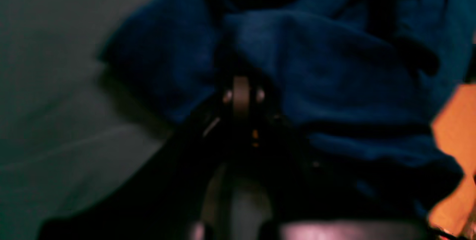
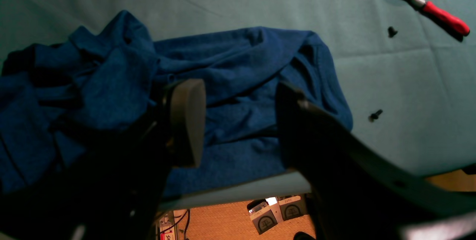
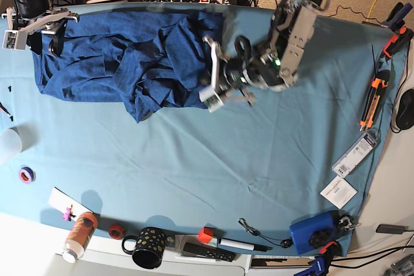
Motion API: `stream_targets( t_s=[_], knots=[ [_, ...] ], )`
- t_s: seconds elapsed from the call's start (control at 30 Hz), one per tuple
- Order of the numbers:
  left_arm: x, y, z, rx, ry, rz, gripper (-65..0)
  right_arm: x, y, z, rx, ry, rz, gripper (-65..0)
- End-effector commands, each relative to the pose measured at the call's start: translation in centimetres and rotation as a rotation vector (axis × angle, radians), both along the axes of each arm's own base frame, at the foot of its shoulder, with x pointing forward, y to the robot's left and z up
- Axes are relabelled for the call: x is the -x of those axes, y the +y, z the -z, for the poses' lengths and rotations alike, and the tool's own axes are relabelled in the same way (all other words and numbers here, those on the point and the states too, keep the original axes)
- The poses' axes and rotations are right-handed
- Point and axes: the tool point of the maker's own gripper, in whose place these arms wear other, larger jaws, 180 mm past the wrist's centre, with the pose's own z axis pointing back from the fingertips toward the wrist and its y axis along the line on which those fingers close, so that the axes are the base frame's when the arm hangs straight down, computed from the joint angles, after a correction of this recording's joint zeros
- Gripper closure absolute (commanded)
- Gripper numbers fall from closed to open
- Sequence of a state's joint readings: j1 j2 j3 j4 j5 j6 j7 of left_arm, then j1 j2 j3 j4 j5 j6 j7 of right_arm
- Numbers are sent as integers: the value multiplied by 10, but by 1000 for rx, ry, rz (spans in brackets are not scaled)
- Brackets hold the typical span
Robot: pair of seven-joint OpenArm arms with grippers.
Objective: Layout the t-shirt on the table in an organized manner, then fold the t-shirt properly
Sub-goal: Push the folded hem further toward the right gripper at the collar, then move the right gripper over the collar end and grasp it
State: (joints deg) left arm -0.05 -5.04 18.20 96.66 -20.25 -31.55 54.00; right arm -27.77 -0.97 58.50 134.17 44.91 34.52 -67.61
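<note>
t-shirt (image 3: 123, 63) on table (image 3: 213, 159), far-left

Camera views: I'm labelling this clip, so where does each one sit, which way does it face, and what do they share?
Left wrist: on the left arm, facing along the shut left gripper into bunched t-shirt.
Right wrist: on the right arm, looking past the open right gripper at the t-shirt, table and a screwdriver.
Base: overhead, looking down on both arms, left gripper, right gripper.
All three share the t-shirt.
</note>
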Motion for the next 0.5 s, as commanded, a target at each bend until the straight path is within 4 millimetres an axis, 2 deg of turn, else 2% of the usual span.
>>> stream_targets(
  t_s=[0.0, 0.13, 0.47],
  knots=[
    [-1, -12, -14, 57, -22, 15, 0, -4, 0, -10, 19, -40, -13, -299],
    [22, -31, -11, 69, 2, 81, 0, -4, 0, -11, 19, -40, -12, -299],
    [95, -97, -19, 80, 0, 352, 0, -4, 0, -10, 19, -40, -12, -299]
  ],
)
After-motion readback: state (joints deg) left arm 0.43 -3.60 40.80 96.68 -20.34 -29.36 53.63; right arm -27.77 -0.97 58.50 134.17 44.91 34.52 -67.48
